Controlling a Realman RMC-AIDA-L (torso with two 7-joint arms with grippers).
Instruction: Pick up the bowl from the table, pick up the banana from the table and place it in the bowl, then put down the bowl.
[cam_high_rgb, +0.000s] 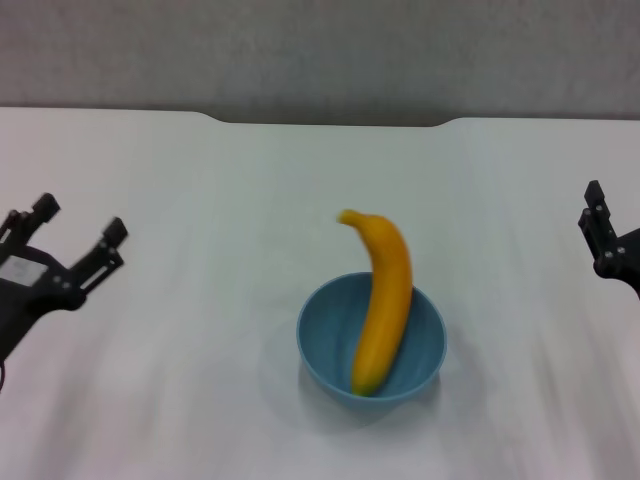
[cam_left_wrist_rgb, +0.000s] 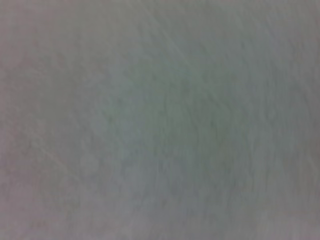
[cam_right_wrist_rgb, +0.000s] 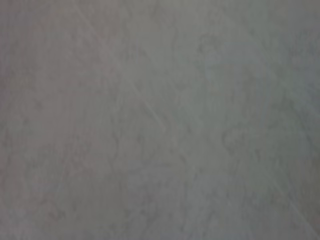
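The light-blue bowl (cam_high_rgb: 371, 350) stands on the white table (cam_high_rgb: 200, 180), a little right of centre and near me. The yellow banana (cam_high_rgb: 385, 300) lies in it, its lower end on the bowl's near side and its stem end leaning out over the far rim. My left gripper (cam_high_rgb: 80, 220) is open and empty at the left edge, well apart from the bowl. My right gripper (cam_high_rgb: 598, 225) is at the right edge, also well apart from it. Both wrist views show only bare tabletop.
The table's far edge has a shallow notch (cam_high_rgb: 330, 122) with a grey wall behind it. Nothing else stands on the table.
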